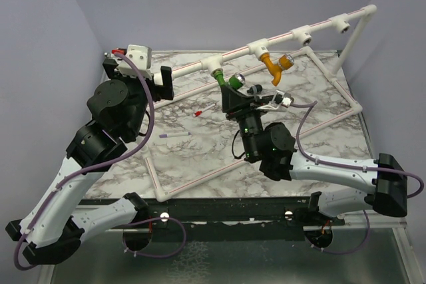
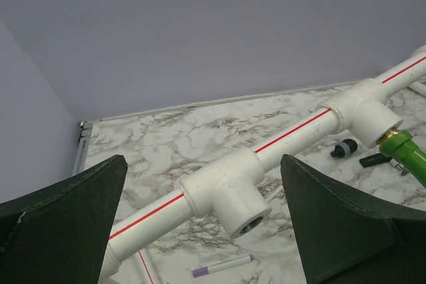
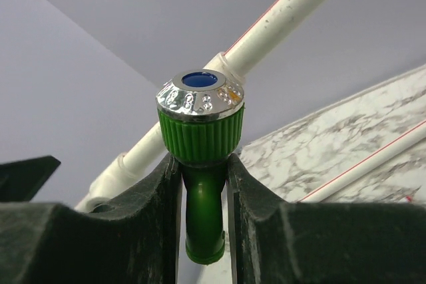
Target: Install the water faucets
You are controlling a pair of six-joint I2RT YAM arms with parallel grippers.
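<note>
The green faucet [image 1: 231, 82] hangs from a T-socket [image 1: 214, 66] of the white red-striped pipe frame [image 1: 286, 33]. My right gripper [image 1: 237, 95] is shut on its curved body. In the right wrist view the faucet's green neck [image 3: 204, 207] sits pinched between the fingers [image 3: 263, 217], with its silvery cap [image 3: 200, 96] above them. The mustard-orange faucet [image 1: 275, 64] hangs from the neighbouring socket to the right. My left gripper [image 1: 164, 80] is open at the frame's left end, its wide-spread fingers [image 2: 346, 224] standing either side of an empty T-socket [image 2: 229, 191]. The green faucet's brass thread [image 2: 393, 142] shows in its socket.
A purple pen [image 1: 174, 135] and a red pen [image 1: 200, 111] lie on the marble table [image 1: 200, 157] inside the frame's lower pipes [image 1: 193, 181]. Two small black parts [image 2: 344, 149] lie on the marble under the rail. Lilac walls close in on the left, back and right.
</note>
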